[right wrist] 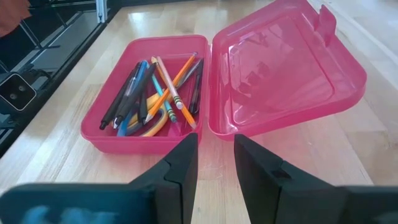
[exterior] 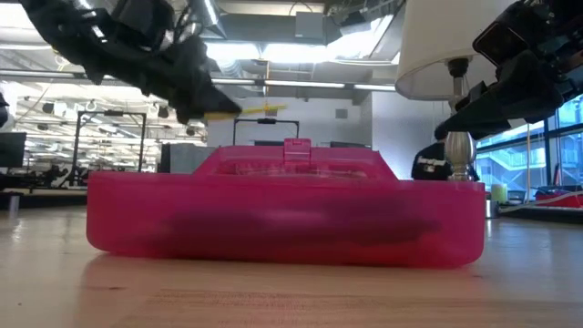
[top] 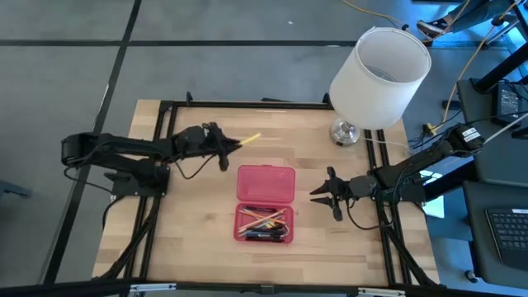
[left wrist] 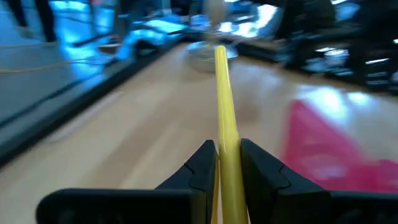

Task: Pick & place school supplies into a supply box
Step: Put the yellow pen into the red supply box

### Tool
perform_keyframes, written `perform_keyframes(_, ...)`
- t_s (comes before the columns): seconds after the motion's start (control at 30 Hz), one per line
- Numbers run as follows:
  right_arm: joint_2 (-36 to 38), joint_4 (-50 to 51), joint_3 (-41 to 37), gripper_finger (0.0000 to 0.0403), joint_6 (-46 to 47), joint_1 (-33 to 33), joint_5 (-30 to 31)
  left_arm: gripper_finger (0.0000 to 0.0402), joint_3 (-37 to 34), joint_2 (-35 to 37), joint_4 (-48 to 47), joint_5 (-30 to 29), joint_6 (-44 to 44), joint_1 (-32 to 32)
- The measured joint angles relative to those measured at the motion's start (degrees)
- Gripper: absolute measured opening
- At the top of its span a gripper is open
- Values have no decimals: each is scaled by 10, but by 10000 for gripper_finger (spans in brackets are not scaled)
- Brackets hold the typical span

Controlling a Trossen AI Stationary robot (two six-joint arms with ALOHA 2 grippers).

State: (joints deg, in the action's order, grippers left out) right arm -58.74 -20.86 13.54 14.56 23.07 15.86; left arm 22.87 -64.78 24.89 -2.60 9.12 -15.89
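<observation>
The red-pink supply box [top: 265, 203] lies open on the table, its lid [right wrist: 286, 68] folded flat toward the far side. Its tray [right wrist: 146, 93] holds several pens and pencils and the yellow-handled scissors [right wrist: 152, 127]. My left gripper [top: 224, 149] hovers left of and beyond the box, shut on a yellow pencil [top: 250, 139]. In the low view that gripper [exterior: 196, 96] is above box height. My right gripper [top: 326, 195] waits open to the right of the box, fingers pointing at it; its own view shows the gripper [right wrist: 216, 162] short of the box's rim. My left gripper pinches the yellow pencil near its back end [left wrist: 227, 155] between the two fingers [left wrist: 202, 168]. The fingers run along the pencil, nearly level, pointing toward the table's right and far side. The pencil sticks out forward past the fingertips [exterior: 260, 111], lifted clear of the table.
A lamp with a white shade [top: 381, 68] and a metal base [top: 345, 132] stands at the table's far right. Black frame rails [top: 247, 105] run along the table's edges. Bare wood [top: 190, 214] lies left of the box.
</observation>
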Motion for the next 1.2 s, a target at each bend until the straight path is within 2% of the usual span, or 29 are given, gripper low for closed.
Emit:
perform_keyframes(0.17, 0, 0, 0, 108, -3, 0, 0, 45, 15, 0, 8, 6, 42, 95)
perform_keyframes(0.27, 0, 1, 0, 108, -8, 0, 2, 44, 38, -15, 4, -14, 47, 163)
perform_keyframes(0.4, 0, 9, 0, 108, 2, 0, 25, 44, 80, -53, 5, -58, 36, 248)
perform_keyframes(0.57, 0, 36, 0, 108, 30, 0, 40, 46, 123, -129, -18, -95, 37, 321)
perform_keyframes(0.77, 0, 37, 0, 108, 32, 0, 40, 46, 157, -229, -21, -99, 81, 364)
perform_keyframes(1.07, 0, 37, 0, 108, 49, 0, 41, 47, 181, -329, -25, -66, 142, 377)
perform_keyframes(1.2, 0, 47, 0, 108, 68, 0, 85, 47, 181, -347, -26, -65, 159, 376)
